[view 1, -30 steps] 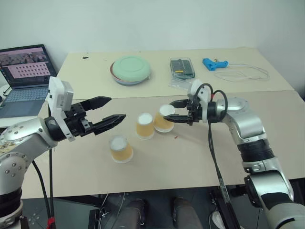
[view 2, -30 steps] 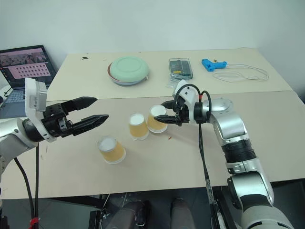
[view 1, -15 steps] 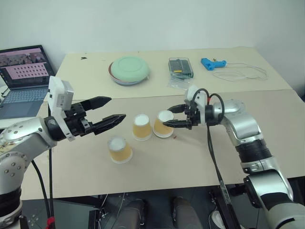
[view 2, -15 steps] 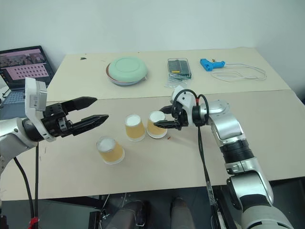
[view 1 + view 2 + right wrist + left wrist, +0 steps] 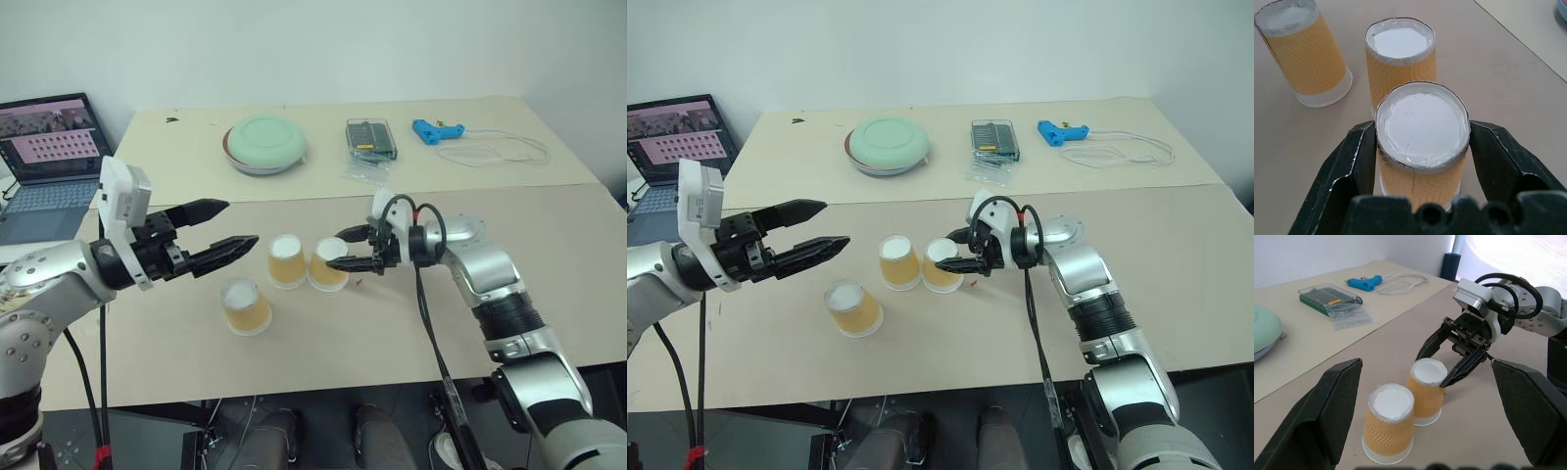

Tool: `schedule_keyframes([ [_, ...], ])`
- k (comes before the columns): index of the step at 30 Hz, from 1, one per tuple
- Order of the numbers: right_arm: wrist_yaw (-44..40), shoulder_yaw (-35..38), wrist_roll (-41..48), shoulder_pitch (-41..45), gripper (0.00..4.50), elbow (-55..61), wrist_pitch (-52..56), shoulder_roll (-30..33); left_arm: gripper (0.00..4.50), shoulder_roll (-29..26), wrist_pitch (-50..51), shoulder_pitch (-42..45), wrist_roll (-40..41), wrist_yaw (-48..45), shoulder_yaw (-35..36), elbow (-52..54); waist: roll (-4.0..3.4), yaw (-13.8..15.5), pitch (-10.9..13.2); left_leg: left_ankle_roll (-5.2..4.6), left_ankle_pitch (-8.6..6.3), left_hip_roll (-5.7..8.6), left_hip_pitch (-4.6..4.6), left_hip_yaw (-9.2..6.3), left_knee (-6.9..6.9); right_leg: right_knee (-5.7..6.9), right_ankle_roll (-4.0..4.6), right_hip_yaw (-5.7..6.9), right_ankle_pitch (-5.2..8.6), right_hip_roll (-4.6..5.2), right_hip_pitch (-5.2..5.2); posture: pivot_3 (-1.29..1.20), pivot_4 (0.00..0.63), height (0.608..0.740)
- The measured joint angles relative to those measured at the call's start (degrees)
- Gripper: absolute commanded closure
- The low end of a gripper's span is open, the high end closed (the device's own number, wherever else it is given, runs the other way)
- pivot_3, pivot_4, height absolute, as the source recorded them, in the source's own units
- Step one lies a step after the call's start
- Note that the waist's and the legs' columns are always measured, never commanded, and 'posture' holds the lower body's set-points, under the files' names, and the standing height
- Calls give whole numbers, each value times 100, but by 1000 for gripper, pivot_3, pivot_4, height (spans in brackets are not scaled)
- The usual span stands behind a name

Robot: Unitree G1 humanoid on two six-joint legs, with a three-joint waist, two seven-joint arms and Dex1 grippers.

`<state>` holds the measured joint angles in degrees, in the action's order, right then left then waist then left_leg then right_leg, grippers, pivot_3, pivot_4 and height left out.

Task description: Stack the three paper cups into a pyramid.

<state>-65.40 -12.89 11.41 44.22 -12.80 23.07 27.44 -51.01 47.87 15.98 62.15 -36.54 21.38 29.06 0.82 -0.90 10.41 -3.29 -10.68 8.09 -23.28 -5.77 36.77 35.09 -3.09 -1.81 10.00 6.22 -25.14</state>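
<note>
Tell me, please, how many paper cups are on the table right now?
3. One cup sits between the right gripper's fingers; a second cup stands right beside it; the third cup stands apart, nearer the robot. All are upside down; none looks hidden.

Bright, even room light. The cups [image 5: 246, 305] cast only faint, soft shadows on the tabletop [image 5: 323, 333]. Glare washes out the window [image 5: 1528, 257] in the left wrist view.

2 cups [image 5: 307, 261] side by side | 3rd cup [image 5: 245, 305] front-left – apart | bowl [image 5: 264, 143] behind
</note>
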Motion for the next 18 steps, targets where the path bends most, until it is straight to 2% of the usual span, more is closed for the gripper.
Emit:
schedule_keyframes([
  [6,12,1,-2,2,1866,-132,-141,-32,0,-31,0,-1,47,14,0,7,0,-6,0,1,0,-2,7,2,0,1,1,-2,-1,-2,3,0,150,739],
  [7,23,2,-6,3,899,-145,-156,-41,0,-32,0,-1,65,16,0,7,0,-8,0,1,0,-2,9,2,0,1,1,-2,-1,-2,4,0,150,739],
  [8,34,3,-10,9,812,-162,-172,-47,0,-32,0,-1,75,19,0,7,0,-8,0,2,0,-2,9,2,0,1,1,-2,-1,-2,4,0,150,739],
  [10,70,-9,-90,12,114,-286,-173,-61,0,-34,0,-4,84,33,0,9,0,-3,0,2,0,-2,7,2,0,2,2,-2,-1,-3,3,0,150,739],
  [18,60,2,-113,12,33,-325,-171,-62,0,-38,0,-15,87,76,0,10,0,-1,0,4,-1,-2,1,2,0,1,3,-3,-2,-4,-1,0,150,739],
])
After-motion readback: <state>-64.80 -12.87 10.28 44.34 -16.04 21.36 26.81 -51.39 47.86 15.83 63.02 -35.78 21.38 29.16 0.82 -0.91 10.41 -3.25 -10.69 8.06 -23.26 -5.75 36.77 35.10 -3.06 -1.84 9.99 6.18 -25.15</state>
